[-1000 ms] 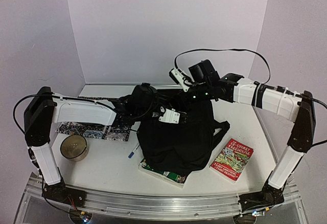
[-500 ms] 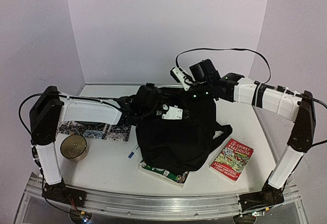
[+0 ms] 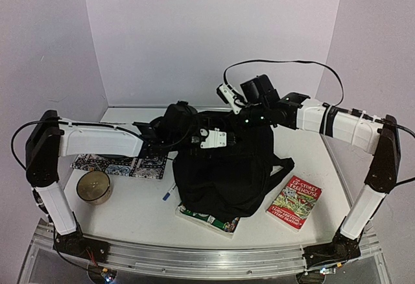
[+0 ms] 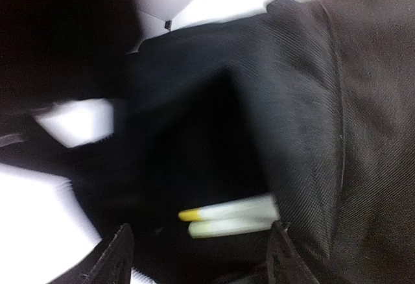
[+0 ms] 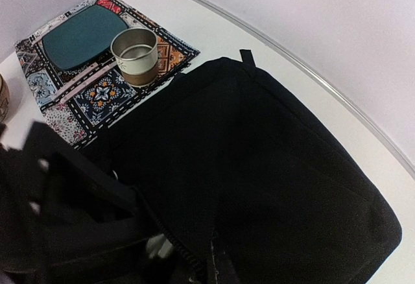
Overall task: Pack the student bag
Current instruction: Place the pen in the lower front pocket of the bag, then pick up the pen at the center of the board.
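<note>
The student bag (image 3: pixel 224 167), a large black fabric backpack, lies mid-table with its mouth toward the back. In the left wrist view its dark inside (image 4: pixel 194 141) holds two white markers (image 4: pixel 227 216), one yellow-tipped, lying loose between my spread fingers (image 4: pixel 120 251). My left gripper (image 3: pixel 219 140) (image 4: pixel 201 261) is open at the bag's mouth. My right gripper (image 3: pixel 241 123) (image 5: pixel 214 268) is shut on a fold of the bag's top fabric (image 5: pixel 272 167) beside the zipper edge.
A red paperback (image 3: pixel 295 201) lies right of the bag. A green book (image 3: pixel 207 220) pokes out under its front. A pen (image 3: pixel 168 193) and a round tin (image 3: pixel 94 187) sit left. A patterned cloth (image 5: pixel 97 83) carries a metal cup (image 5: pixel 136 54) and a dark flat case (image 5: pixel 78 34).
My left jaws have opened wide at the bag's mouth, and the left wrist has shifted slightly back. The right gripper has kept its pinch on the bag.
</note>
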